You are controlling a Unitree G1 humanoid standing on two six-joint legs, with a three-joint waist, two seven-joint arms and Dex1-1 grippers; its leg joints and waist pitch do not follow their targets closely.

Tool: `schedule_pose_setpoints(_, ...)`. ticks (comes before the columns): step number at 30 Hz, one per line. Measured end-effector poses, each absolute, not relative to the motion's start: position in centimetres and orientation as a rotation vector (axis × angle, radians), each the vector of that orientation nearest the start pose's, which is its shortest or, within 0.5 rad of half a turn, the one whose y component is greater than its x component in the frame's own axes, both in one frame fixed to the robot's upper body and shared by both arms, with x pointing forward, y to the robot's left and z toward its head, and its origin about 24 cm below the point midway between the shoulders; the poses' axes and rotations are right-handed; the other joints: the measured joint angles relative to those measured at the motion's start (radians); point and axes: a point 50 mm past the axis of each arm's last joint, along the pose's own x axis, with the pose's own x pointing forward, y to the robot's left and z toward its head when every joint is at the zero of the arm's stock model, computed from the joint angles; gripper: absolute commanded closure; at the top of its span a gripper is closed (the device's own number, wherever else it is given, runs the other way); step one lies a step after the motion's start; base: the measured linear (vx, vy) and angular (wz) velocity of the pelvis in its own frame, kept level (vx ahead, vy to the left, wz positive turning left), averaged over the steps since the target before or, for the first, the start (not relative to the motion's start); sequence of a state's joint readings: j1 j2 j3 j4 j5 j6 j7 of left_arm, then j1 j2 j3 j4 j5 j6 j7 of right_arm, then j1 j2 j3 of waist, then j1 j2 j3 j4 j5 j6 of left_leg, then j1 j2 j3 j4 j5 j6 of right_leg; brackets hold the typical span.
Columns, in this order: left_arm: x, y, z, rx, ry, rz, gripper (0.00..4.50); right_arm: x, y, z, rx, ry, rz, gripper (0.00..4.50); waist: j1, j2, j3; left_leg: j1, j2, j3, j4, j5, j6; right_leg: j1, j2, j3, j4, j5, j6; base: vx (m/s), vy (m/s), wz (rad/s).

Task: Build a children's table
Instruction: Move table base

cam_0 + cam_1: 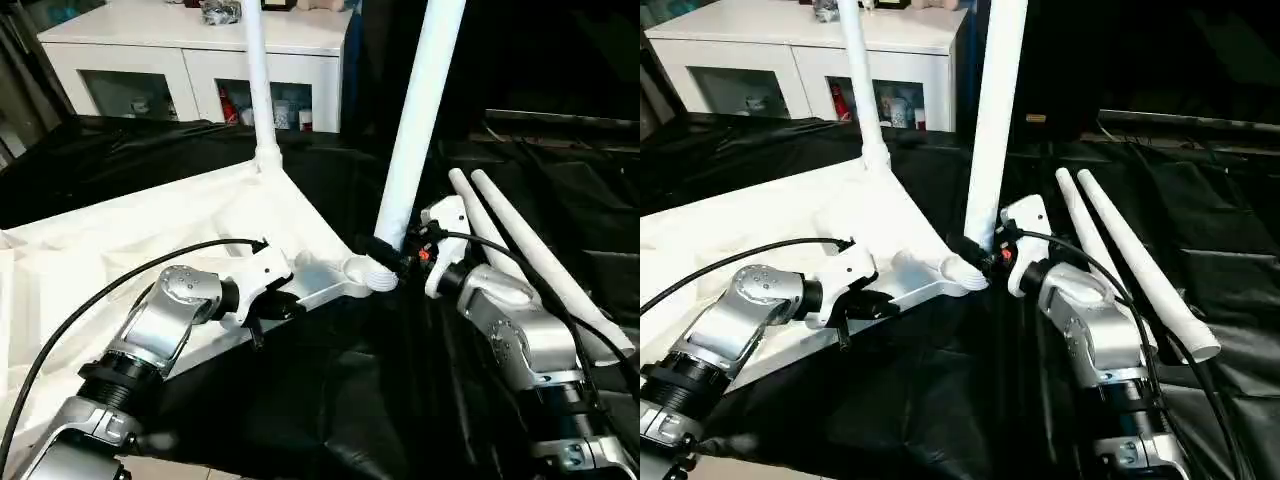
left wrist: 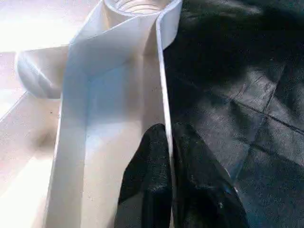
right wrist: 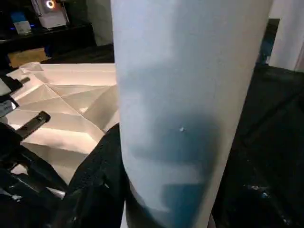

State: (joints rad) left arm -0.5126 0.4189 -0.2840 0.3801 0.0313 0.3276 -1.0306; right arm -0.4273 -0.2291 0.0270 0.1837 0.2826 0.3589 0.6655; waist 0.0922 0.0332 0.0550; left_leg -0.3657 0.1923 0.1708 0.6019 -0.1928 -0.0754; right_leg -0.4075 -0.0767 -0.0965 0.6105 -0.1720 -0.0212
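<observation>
The white tabletop lies upside down on black cloth, ribs up. One white leg stands upright in its far corner socket. My left gripper is shut on the tabletop's near rim, one finger on each side of the thin wall, just short of the near corner socket. My right gripper is shut on the lower part of a second leg, which leans slightly. Its threaded end sits at the near corner socket. That leg stands right in front of the right wrist camera.
Two loose white legs lie side by side on the black cloth to the right of my right arm. A white cabinet with glass doors stands behind the table. A black cable runs along my left forearm.
</observation>
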Motion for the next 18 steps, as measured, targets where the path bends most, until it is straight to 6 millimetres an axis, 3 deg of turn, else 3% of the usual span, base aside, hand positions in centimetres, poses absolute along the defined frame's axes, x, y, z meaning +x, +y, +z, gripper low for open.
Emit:
schedule_pose_setpoints(10,30.2,14.8,4.9,0.429,0.422,-1.150,4.50,33.0,-12.7,8.4,0.066,0.164,0.802,2.61,0.010,0.000,0.000,-0.002,0.000,0.000,-0.001,0.000,0.000,0.000,0.000,0.000,0.000,0.000,-0.002,0.000,0.000,0.00)
schedule_pose_setpoints(12,30.1,14.7,4.9,0.437,0.409,-1.154,3.92,33.1,-12.3,8.4,0.066,0.161,0.814,2.61,0.012,0.001,0.000,-0.001,0.000,0.000,-0.001,0.000,0.000,0.000,0.000,0.000,0.000,-0.001,-0.002,0.000,0.000,0.00)
schedule_pose_setpoints(15,30.0,14.4,5.0,0.430,0.375,-1.168,3.89,33.3,-12.1,8.3,0.073,0.167,0.827,2.61,0.017,-0.005,0.001,-0.002,0.000,0.000,-0.001,0.000,0.000,0.000,0.000,0.000,0.000,-0.001,-0.003,0.000,0.000,0.00)
schedule_pose_setpoints(18,30.1,14.5,5.1,0.440,0.363,-1.164,3.47,33.5,-12.0,8.3,0.074,0.165,0.842,2.61,0.017,-0.016,0.000,-0.002,0.000,0.001,-0.001,0.000,0.000,0.000,0.000,0.001,0.000,-0.001,-0.003,0.000,0.000,0.00)
